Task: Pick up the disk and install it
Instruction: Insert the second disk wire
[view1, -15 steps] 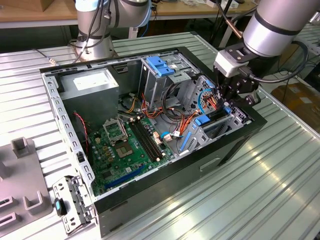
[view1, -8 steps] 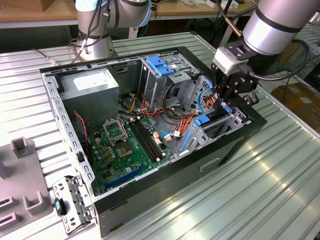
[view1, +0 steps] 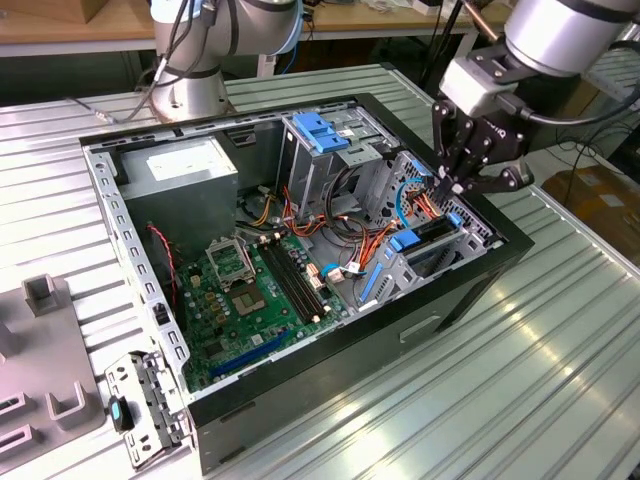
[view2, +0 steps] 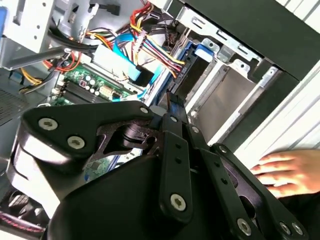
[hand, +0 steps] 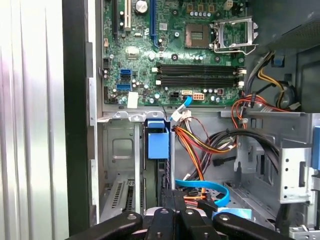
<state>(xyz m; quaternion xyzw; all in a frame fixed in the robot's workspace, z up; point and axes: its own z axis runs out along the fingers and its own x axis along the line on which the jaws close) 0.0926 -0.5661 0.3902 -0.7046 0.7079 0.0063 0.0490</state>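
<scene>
Disk (view1: 405, 241) sits edge-up in the drive cage at the front corner of the open PC case (view1: 470, 290), on the exterior view's right. Its blue rail ends show at both ends of a dark slot. In the first wrist view the disk (hand: 158, 142) shows as a blue tab over a thin dark slab, tight between grey cage walls. In the second wrist view its blue tab (view2: 202, 50) lies next to a bare silver cage wall.

Gripper (view1: 455, 186) hangs just above the slot, tips near the disk's top edge. Contact isn't clear. Jaws: together.

Room is tight. Orange, red & yellow cables (view1: 350, 238) bunch just inboard of the cage, and a blue ribbon cable (hand: 202, 186) loops close by the tips. The case's black rim runs just outboard.

Motherboard (view1: 245, 300) lies flat on the case floor, w/ the grey power supply (view1: 185, 165) in the far corner. A light-blue latch plate (view1: 320, 130) tops the tall bay behind the cables.

A person's hand (view2: 287, 172) rests on the ribbed metal surface (view1: 500, 400) beside the case wall. The surface is open on the exterior view's right. A grey fixture (view1: 50, 350) and a small metal bracket (view1: 145, 400) lie near the case's near-left corner.
</scene>
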